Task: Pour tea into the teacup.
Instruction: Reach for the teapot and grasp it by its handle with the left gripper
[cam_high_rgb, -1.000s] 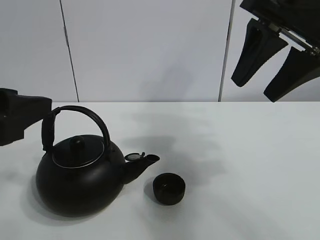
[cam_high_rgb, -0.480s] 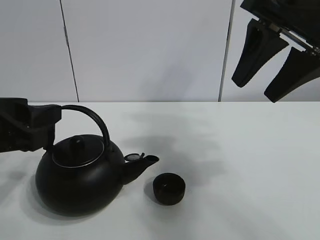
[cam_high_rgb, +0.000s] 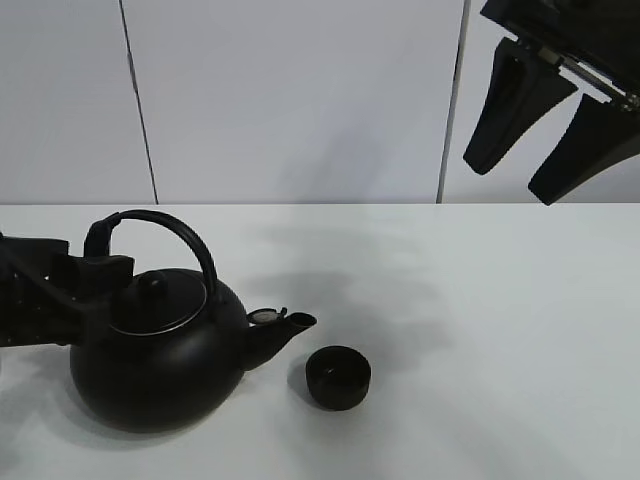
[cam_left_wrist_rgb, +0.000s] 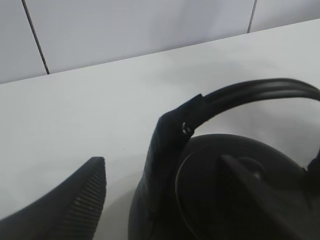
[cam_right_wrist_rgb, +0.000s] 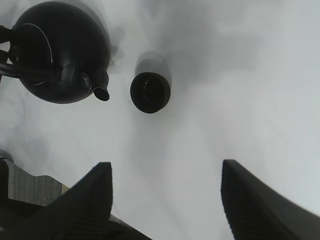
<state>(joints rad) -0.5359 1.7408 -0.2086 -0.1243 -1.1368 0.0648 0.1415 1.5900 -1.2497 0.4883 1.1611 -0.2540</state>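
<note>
A big round black kettle (cam_high_rgb: 160, 360) with an arched handle (cam_high_rgb: 170, 228) stands on the white table, spout toward the right. It also shows in the left wrist view (cam_left_wrist_rgb: 225, 200) and the right wrist view (cam_right_wrist_rgb: 60, 50). The small matte-black teacup (cam_high_rgb: 338, 376) sits upright just right of the spout, apart from it; in the right wrist view (cam_right_wrist_rgb: 150, 92) its inside looks dark. My left gripper (cam_high_rgb: 100, 270) is open, its fingers on either side of the handle's left end (cam_left_wrist_rgb: 167, 145). My right gripper (cam_high_rgb: 550, 125) is open and empty, high above the table's right side, as the right wrist view (cam_right_wrist_rgb: 165, 172) also shows.
The white table (cam_high_rgb: 480, 330) stretches to the right of the teacup. A pale panelled wall (cam_high_rgb: 300, 100) stands behind it. The table's front edge (cam_right_wrist_rgb: 45, 187) shows in the right wrist view.
My left gripper has come down and to the right, from beside the handle to around its left end. The kettle has barely shifted. The right arm and teacup have not moved.
</note>
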